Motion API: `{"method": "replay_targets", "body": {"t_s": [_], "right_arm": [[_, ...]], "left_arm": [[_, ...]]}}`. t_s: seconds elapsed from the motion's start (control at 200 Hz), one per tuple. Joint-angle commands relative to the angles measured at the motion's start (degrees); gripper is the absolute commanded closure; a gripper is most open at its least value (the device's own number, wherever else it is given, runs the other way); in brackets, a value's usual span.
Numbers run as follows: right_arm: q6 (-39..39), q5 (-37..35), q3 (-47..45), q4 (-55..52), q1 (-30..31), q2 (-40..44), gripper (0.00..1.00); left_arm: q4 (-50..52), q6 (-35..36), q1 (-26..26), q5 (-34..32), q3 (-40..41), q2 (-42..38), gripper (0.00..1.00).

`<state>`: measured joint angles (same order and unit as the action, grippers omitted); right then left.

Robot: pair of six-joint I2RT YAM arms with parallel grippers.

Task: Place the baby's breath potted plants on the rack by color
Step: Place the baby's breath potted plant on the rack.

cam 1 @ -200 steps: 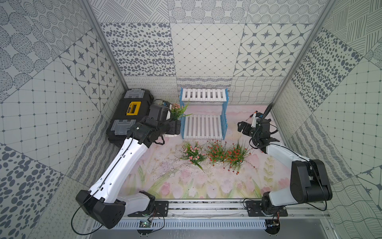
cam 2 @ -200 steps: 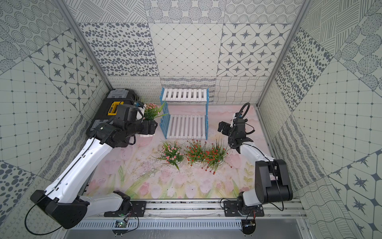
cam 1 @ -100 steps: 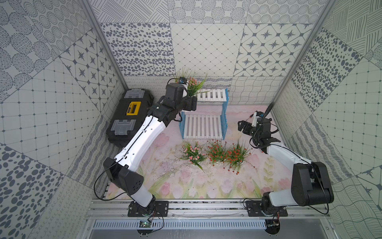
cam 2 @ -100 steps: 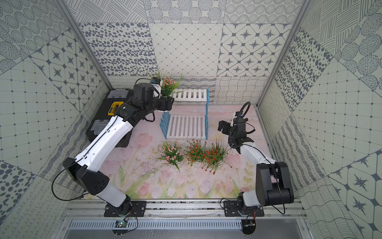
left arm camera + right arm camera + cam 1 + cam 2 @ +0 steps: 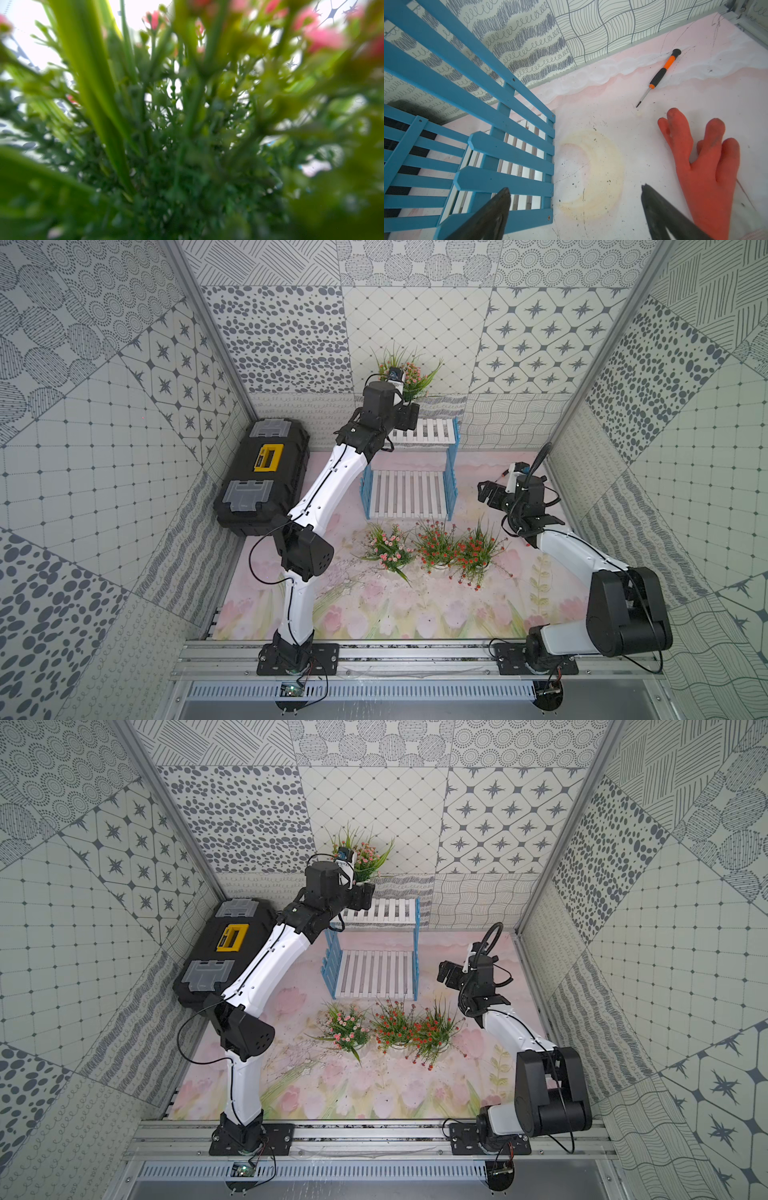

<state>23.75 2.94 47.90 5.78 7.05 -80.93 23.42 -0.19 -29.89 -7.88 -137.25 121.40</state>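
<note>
My left gripper is shut on a pink baby's breath potted plant, held over the left end of the rack's upper tier. The left wrist view shows mostly this plant's blurred leaves and flowers, and the jaws are hidden there. The lower tier is bare. On the mat in front of the rack stand one pink plant and two red-orange plants. My right gripper is open and holds nothing. It hovers to the right of the rack's blue side frame.
A black toolbox with a yellow latch lies left of the rack, against the wall. An orange-and-black screwdriver and an orange rubber glove lie on the mat right of the rack. Patterned walls close in three sides.
The left arm has swung up from beside the toolbox to above the rack's upper tier, carrying the pink plant. The right arm has barely moved.
</note>
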Motion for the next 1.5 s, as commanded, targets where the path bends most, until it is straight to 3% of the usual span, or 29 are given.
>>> {"method": "replay_targets", "body": {"t_s": [0.0, 0.225, 0.52, 1.166, 1.491], "right_arm": [[-0.63, -0.99, 1.48, 0.62, 0.16, 1.85, 0.02], [-1.02, -1.06, 1.6, 0.44, 0.16, 0.63, 0.02], [-1.22, -1.02, 1.93, 0.29, 0.08, -0.8, 0.02], [-1.13, -0.77, 2.39, 0.35, 0.07, -2.73, 0.02], [-1.16, -0.94, 2.41, 0.16, 0.07, -2.55, 0.02]], "left_arm": [[-9.13, 3.01, 0.27, -0.25, -5.0, 3.93, 0.59], [-11.97, -2.39, 3.6, 3.39, -4.54, 6.04, 0.59], [-14.92, -0.18, 4.15, 3.92, -1.87, 7.08, 0.58], [-29.63, -0.74, 4.63, 3.46, 23.92, -5.68, 0.57], [-31.31, 0.56, 4.69, 1.9, 27.09, -7.56, 0.57]]}}
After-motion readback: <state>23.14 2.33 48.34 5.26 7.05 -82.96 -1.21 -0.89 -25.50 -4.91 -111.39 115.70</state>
